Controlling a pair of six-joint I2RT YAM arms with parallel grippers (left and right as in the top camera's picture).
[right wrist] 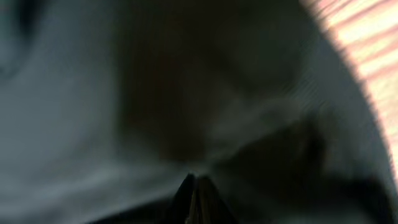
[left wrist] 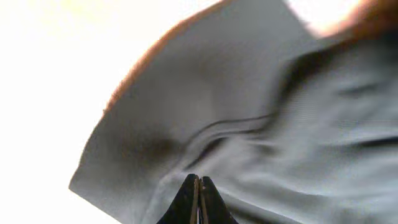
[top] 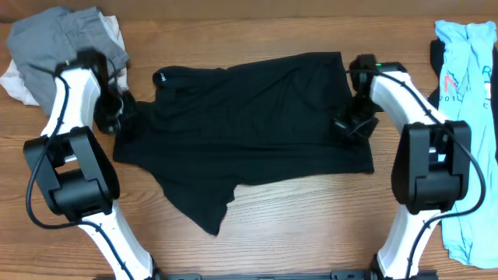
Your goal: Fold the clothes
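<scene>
T-shirt [top: 249,117] on table [top: 311,222], centre

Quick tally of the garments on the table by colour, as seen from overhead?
Black T-shirt: 1
Grey garment: 1
White piece: 1
Light-blue shirt with red print: 1
Total: 4
Dark bit beside the light-blue shirt: too small to tell.

Brown wood-grain table [top: 311,218], evenly lit

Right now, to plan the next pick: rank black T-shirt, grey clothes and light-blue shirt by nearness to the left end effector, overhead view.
1. Black T-shirt, centre, at the left end effector.
2. Grey clothes, top left.
3. Light-blue shirt, far right.
</scene>
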